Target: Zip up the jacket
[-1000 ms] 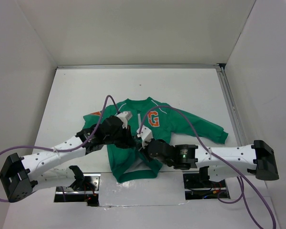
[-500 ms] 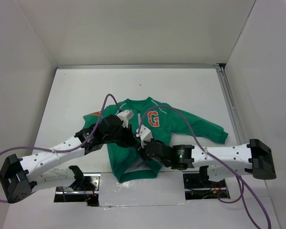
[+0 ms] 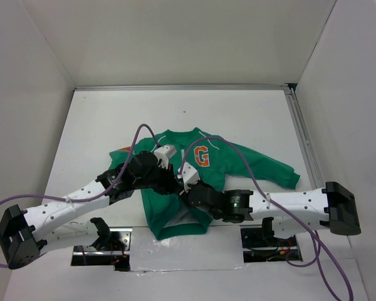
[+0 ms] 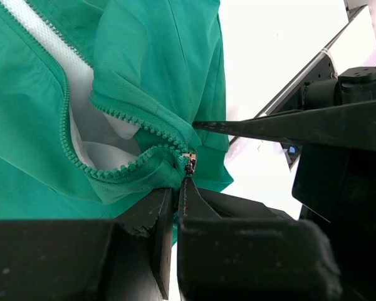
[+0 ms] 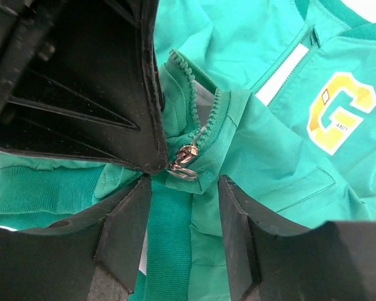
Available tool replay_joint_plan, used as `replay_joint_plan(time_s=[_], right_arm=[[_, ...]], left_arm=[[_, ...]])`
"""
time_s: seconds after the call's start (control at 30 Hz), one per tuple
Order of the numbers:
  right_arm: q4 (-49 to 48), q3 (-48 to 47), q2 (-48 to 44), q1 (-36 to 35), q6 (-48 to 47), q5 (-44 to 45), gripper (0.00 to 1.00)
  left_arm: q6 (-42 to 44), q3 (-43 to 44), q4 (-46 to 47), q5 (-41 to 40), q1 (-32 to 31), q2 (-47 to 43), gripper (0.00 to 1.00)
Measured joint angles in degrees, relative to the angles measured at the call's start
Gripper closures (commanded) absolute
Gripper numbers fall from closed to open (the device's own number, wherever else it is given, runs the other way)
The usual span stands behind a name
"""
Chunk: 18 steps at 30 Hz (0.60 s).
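Ok, the green jacket [image 3: 166, 212] lies flat on the white desk [image 3: 113, 119], roughly centre, with the collar away from the arm bases and the orange G [image 3: 202, 155] facing up. 1 sleeve [image 3: 276, 172] stretches out toward the right arm's side.

The front is unzipped. The 2 rows of zipper teeth [image 4: 66, 119] spread apart above the slider [image 5: 187, 155], with grey lining [image 4: 91, 135] showing between them. The slider sits low on the front, just above the ribbed hem.

The left hand [image 4: 183, 185] is closed, its fingers nearly together. It pinches the jacket right at the bottom of the zipper, tip just under the slider.

The right hand [image 5: 187, 185] is open and gripping nothing. Its 2 fingers [image 5: 128, 219] straddle the green hem strip, and the slider is just past the tips, in line with the gap.

Both hands meet at this same spot, tips just beside each other. A purple cable [image 3: 141, 128] loops up by the left arm near the jacket's shoulder.
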<state>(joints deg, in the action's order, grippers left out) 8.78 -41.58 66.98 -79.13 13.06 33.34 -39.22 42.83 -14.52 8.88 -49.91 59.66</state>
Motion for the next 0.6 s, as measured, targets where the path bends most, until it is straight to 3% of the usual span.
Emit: replay_joint_plan(time_s=[0.17,0.37,0.6], right_arm=[[0.66,-0.22,-1.9,0.0,-1.62,-1.9,0.46],[-1.09,1.86,-9.75,3.04,-5.49,-12.66,0.45],[-2.29,2.73,-11.63,10.14,-8.81,-26.82,0.45]], left_arm=[[0.15,0.0,0.0,-0.04,0.0,0.13,1.0],[3.3,-1.6,2.97,0.44,0.0,0.22,1.0],[8.02,-3.58,6.38,2.86,0.0,0.22,1.0]])
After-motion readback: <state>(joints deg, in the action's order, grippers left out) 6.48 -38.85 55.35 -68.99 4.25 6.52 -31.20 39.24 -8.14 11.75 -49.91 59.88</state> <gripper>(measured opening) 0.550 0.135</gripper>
